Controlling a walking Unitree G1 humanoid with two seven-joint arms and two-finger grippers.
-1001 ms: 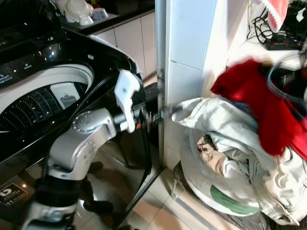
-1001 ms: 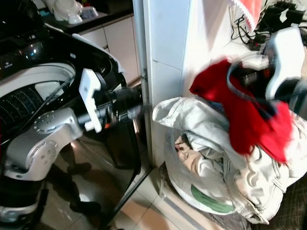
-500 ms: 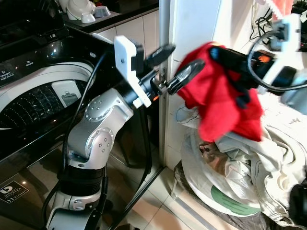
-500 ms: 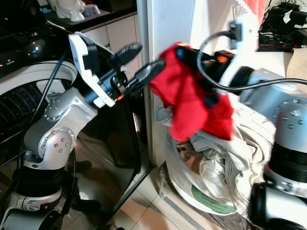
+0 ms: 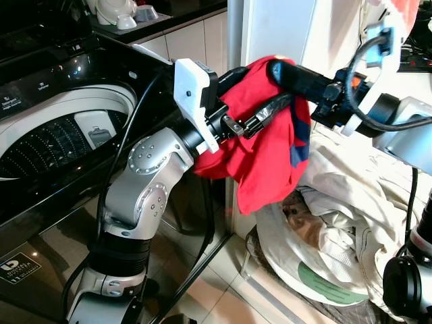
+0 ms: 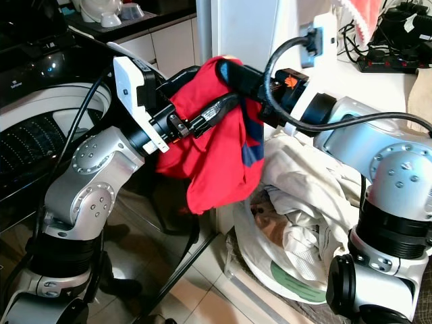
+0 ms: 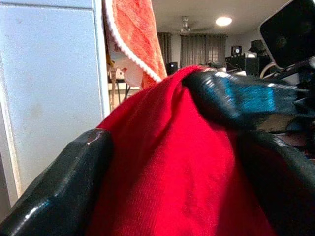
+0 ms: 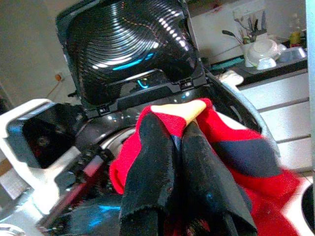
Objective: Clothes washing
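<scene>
A red garment with a dark blue patch hangs in the air between the washing machine and the laundry pile. My right gripper is shut on its top edge, the two fingers pressed together on the red cloth. My left gripper is raised to the same spot and stands open, one finger in front of the cloth and the other behind it. The red fabric lies between those fingers. The washer's lid is up and its drum is open.
A white basket heaped with pale clothes stands on the tile floor at the right, against a white pillar. An orange towel hangs above. A counter with dishes runs behind the washer.
My right gripper has carried the red garment up and left from the laundry pile toward the washer. My left arm has risen and its fingers now straddle the cloth.
</scene>
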